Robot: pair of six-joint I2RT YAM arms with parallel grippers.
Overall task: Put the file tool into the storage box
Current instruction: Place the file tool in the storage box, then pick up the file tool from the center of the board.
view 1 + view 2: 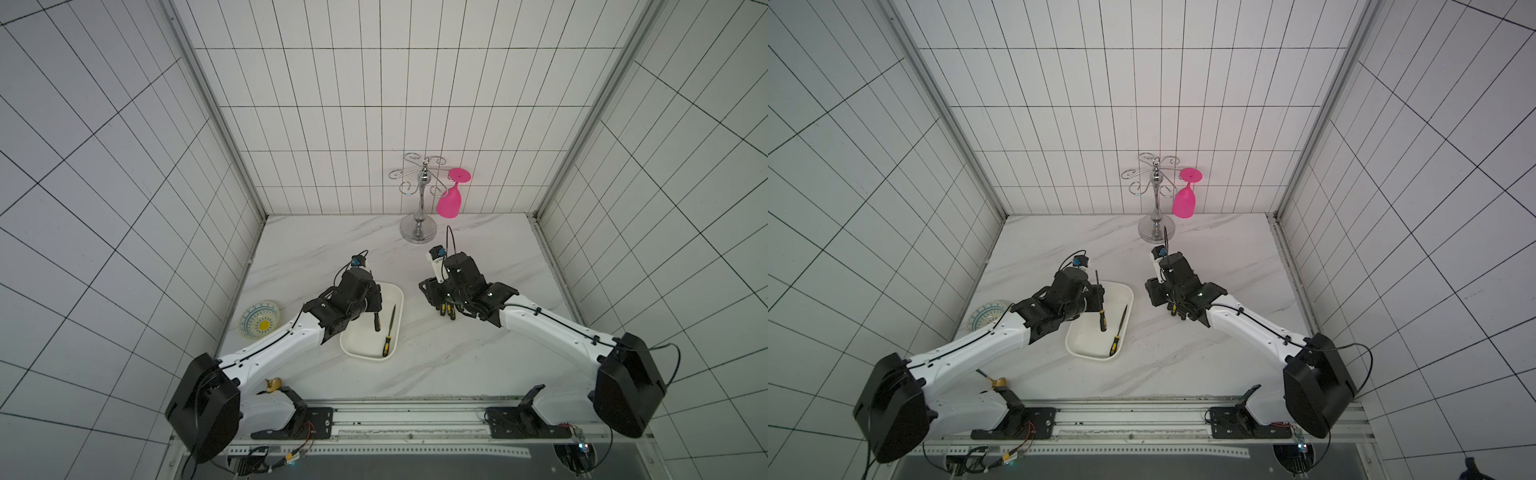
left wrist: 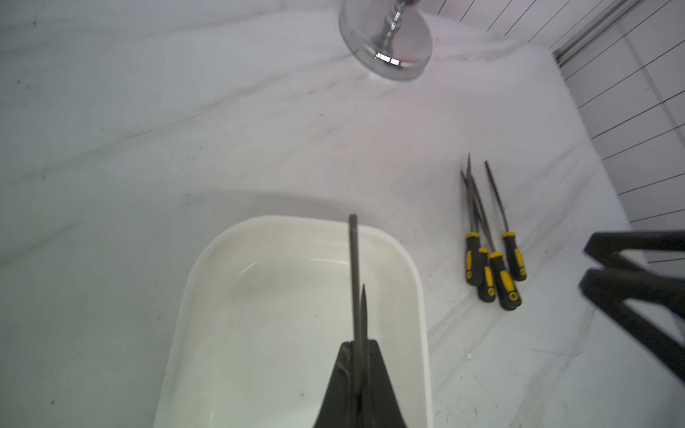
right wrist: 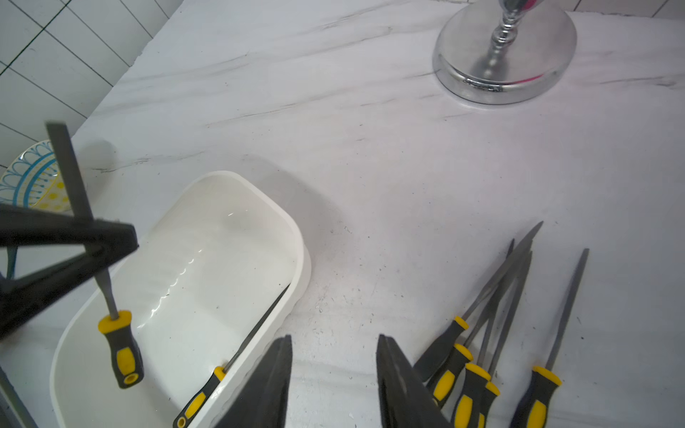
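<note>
Found one file [image 1: 388, 332] already lying inside the storage box [image 1: 363, 338]; saw the left gripper [image 2: 357, 352] clenched on the blade of a second file [image 3: 120, 348], hanging handle-down over the box, not yet released; noted the right gripper [image 3: 333, 374] with jaws apart and empty, near five files [image 2: 502, 281] remaining on the table [image 1: 457, 353].

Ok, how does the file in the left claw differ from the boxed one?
The held file hangs nearly upright, handle down, blade pinched in the left claw; the boxed file lies flat inside the storage box. The held file's blade ends blunt; the boxed file's tapers to a point. Both have black-and-yellow handles.
</note>
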